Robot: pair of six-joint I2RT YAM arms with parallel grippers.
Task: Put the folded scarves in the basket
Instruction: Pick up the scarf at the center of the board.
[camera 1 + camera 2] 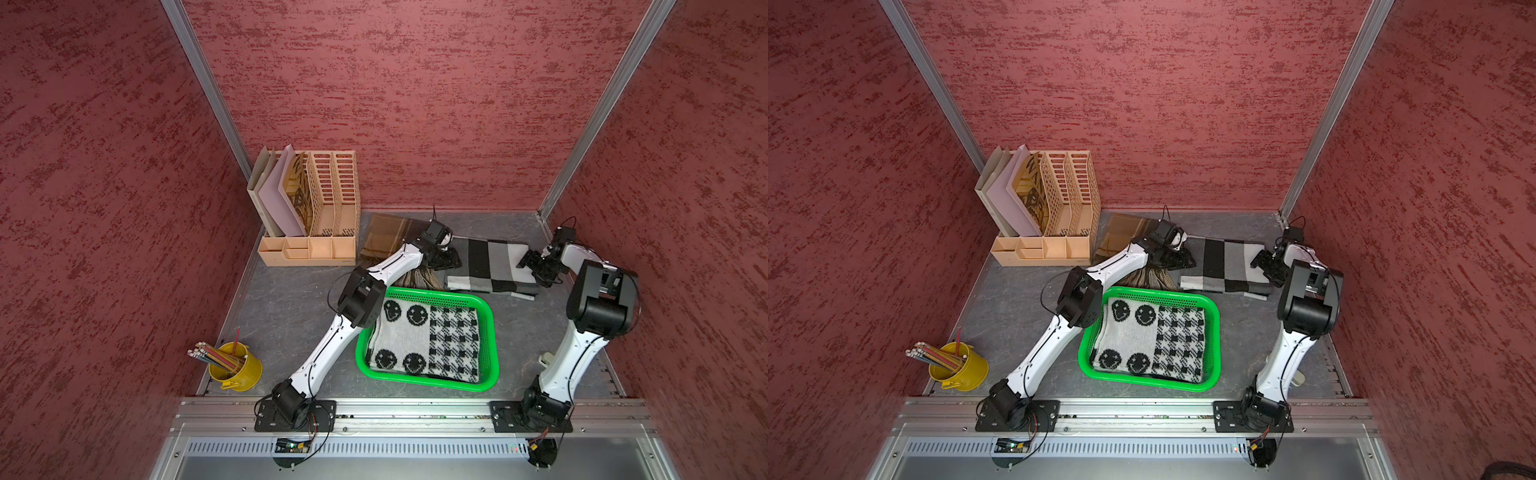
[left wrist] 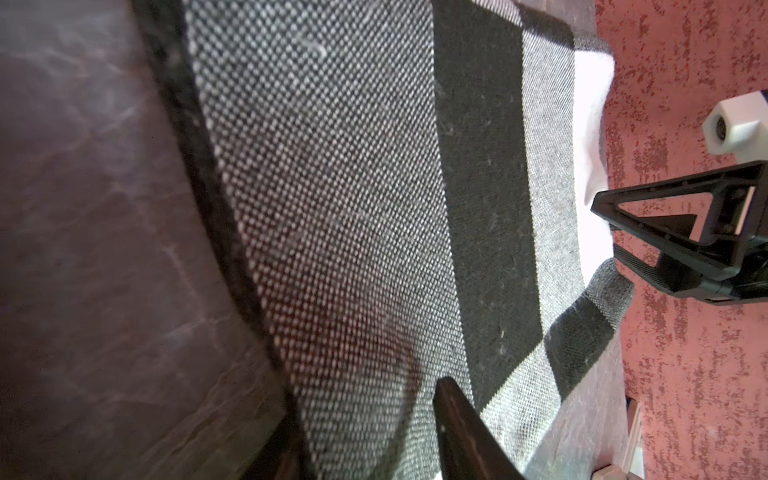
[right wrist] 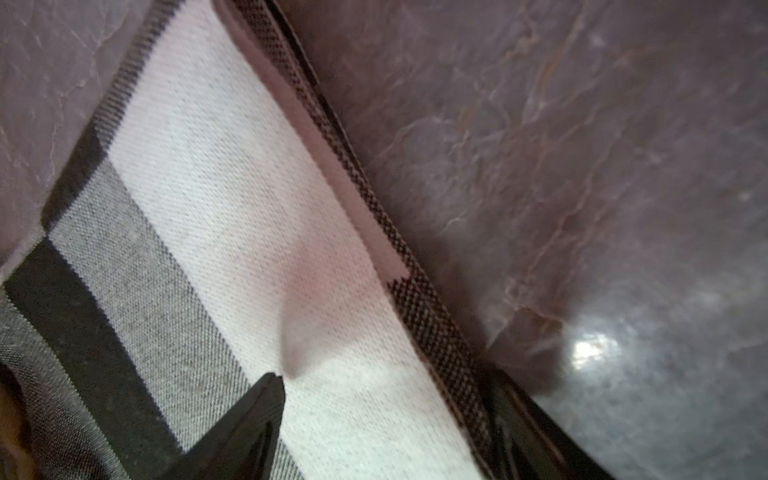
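**While the checked scarf [image 1: 486, 266] lies on the table [image 1: 291, 316], we line up our grab**

Our left gripper [image 1: 448, 261] straddles its left end; it does not pinch yet. Our right gripper [image 1: 524, 261] stands wide at the right end. Next we squeeze, then lift it into the green basket [image 1: 436, 295] in front.

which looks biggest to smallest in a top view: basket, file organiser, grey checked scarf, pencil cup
1. basket, file organiser: too alike, organiser rises nearer the camera.
2. grey checked scarf.
3. pencil cup.
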